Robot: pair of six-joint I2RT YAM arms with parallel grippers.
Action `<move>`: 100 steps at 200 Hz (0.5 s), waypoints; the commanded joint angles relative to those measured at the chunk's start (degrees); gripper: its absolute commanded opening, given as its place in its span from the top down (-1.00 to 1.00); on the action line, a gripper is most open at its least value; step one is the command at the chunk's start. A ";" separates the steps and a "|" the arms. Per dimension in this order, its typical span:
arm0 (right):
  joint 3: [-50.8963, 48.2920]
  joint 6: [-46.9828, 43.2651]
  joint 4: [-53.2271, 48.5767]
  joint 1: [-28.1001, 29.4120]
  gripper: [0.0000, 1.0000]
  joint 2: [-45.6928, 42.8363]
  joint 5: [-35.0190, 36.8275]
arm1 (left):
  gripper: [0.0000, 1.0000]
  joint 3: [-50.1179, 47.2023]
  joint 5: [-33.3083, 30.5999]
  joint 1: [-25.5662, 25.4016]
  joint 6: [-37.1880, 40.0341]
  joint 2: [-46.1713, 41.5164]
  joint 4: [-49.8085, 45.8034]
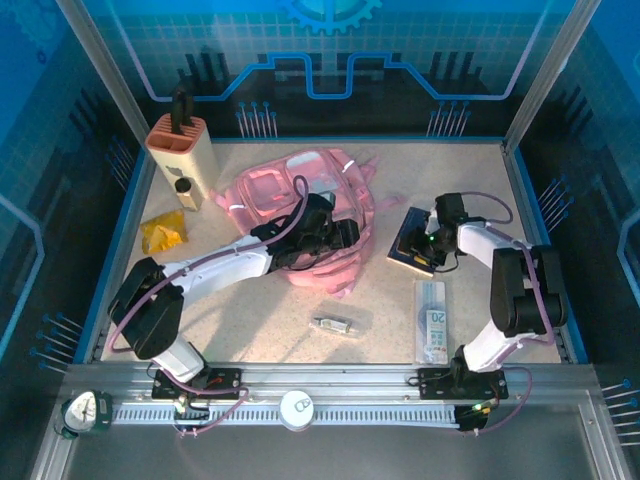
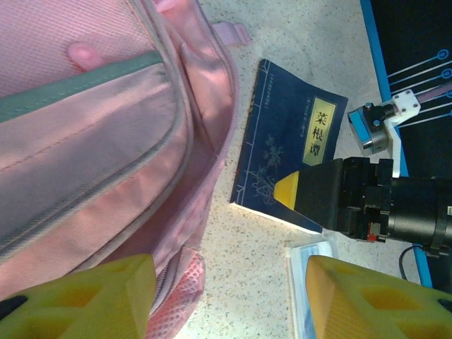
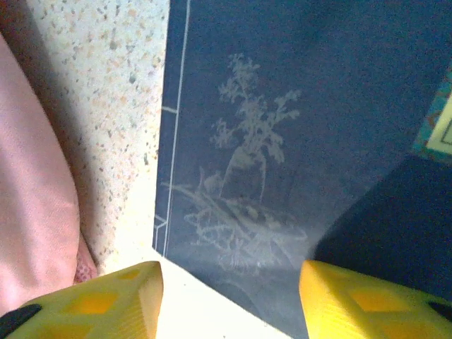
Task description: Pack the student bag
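Student bag (image 1: 262,195): pink, slumped mid-table; just beside the dark blue book (image 2: 279,152), on its left; strip of bare table (image 1: 250,325) between them
Left gripper (image 2: 227,300): over the bag's right side; yellow fingers apart, nothing clamped; bag edge and table under the gap
Right gripper (image 3: 229,296): low over the book's cover; fingers apart, gripping nothing
Beige holder (image 1: 180,150), yellow packet (image 1: 163,230): far-left of table, apart from bag

Narrow gap — student bag (image 1: 265,195), book (image 1: 405,245)
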 commanded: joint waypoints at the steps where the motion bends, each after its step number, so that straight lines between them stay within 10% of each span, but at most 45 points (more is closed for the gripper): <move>1: 1.44 -1.83 -3.43 -0.08 -0.15 -3.97 -1.86 | -0.18 3.49 -0.91 -1.22 -0.14 1.60 -0.10; 100: -8.45 2.41 -1.96 -15.47 -0.32 -14.61 -2.10 | -0.01 19.21 1.67 -10.17 -1.68 17.40 0.39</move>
